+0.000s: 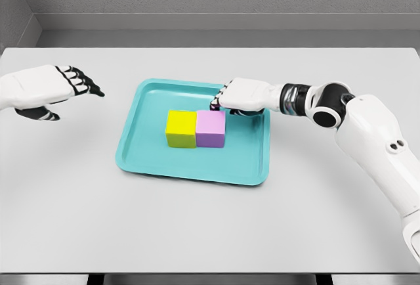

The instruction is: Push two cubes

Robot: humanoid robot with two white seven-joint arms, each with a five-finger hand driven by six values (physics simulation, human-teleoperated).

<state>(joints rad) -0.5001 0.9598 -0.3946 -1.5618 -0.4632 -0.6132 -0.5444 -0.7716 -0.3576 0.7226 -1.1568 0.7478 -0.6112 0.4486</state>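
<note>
A yellow cube (180, 128) and a purple cube (210, 129) sit side by side, touching, in the middle of a teal tray (146, 157). My right hand (226, 100) reaches over the tray's far right part, fingers curled, its fingertips (215, 105) at the purple cube's top rear edge. It grasps nothing. Off the tray, my left hand (73, 88) hovers above the table on the left, fingers relaxed and pointing right, holding nothing.
The tray lies at the centre of a pale grey table (210, 226). A grey wall runs behind the table's far edge. My right forearm (367, 134) crosses the table's right side.
</note>
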